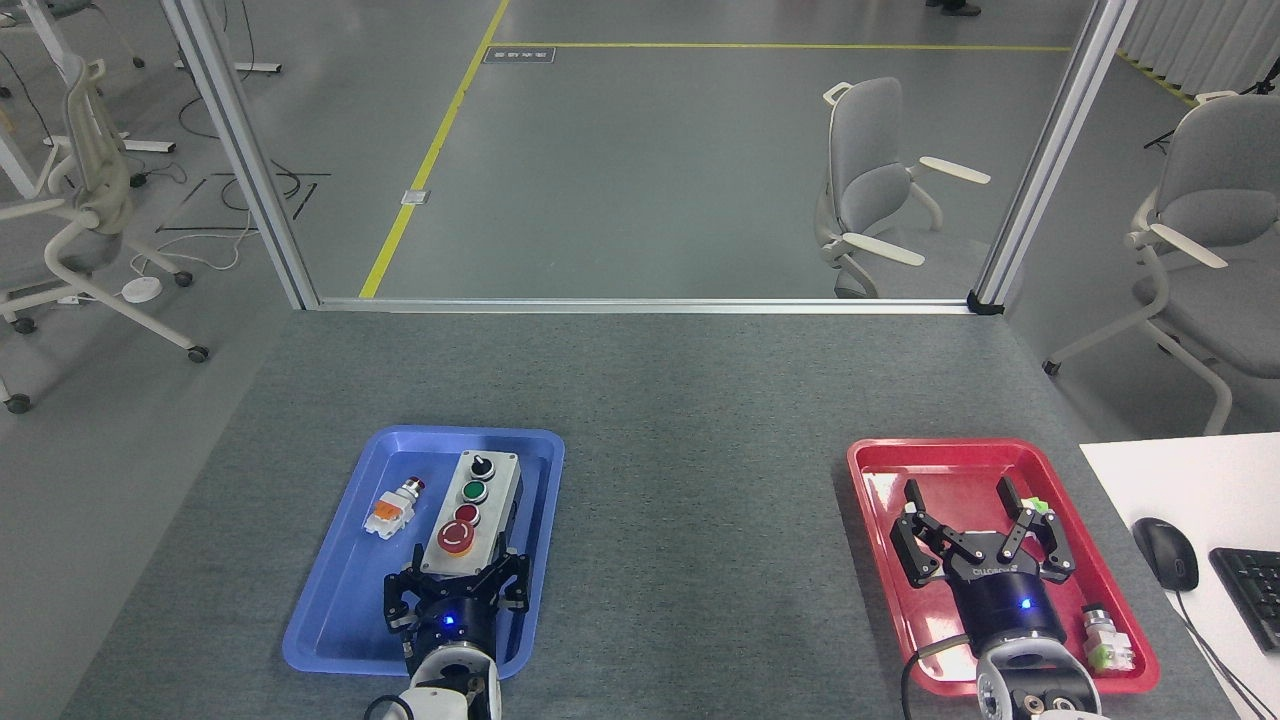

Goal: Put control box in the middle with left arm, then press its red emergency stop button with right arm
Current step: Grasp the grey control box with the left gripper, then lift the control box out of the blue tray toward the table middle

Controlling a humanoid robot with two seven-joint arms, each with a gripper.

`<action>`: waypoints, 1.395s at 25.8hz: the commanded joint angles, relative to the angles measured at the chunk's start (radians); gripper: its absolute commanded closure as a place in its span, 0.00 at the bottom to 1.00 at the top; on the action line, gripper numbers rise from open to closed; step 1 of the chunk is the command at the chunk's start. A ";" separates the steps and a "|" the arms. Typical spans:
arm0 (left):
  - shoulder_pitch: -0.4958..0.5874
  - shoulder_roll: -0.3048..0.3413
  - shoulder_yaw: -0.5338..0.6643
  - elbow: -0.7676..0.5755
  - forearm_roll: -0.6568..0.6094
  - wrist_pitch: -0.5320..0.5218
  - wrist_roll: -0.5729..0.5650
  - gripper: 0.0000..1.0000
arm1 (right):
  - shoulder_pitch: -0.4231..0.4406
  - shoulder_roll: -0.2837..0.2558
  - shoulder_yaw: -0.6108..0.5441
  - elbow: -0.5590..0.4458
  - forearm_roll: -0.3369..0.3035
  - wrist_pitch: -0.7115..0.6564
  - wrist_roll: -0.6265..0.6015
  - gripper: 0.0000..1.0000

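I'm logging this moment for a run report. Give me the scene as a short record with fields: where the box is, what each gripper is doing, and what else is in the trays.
control box: in the blue tray, not yet on the middle
red emergency stop button: nearest control to the robot, unpressed as far as visible
left gripper: open, fingers straddling the box's near end
right gripper: open, over the red tray
orange-and-white switch: loose in the blue tray, left of the box
small green-and-white part: in the red tray's near right corner

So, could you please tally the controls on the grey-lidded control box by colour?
Black knob: 1
Green round button: 1
Red: 2, the small flat push button and the big mushroom emergency stop button
Total: 4, all on the control box
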 commanded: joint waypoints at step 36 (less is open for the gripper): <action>0.058 -0.080 -0.501 -0.311 0.021 -0.012 -0.001 1.00 | -0.003 0.003 0.000 0.000 0.000 -0.009 0.000 0.00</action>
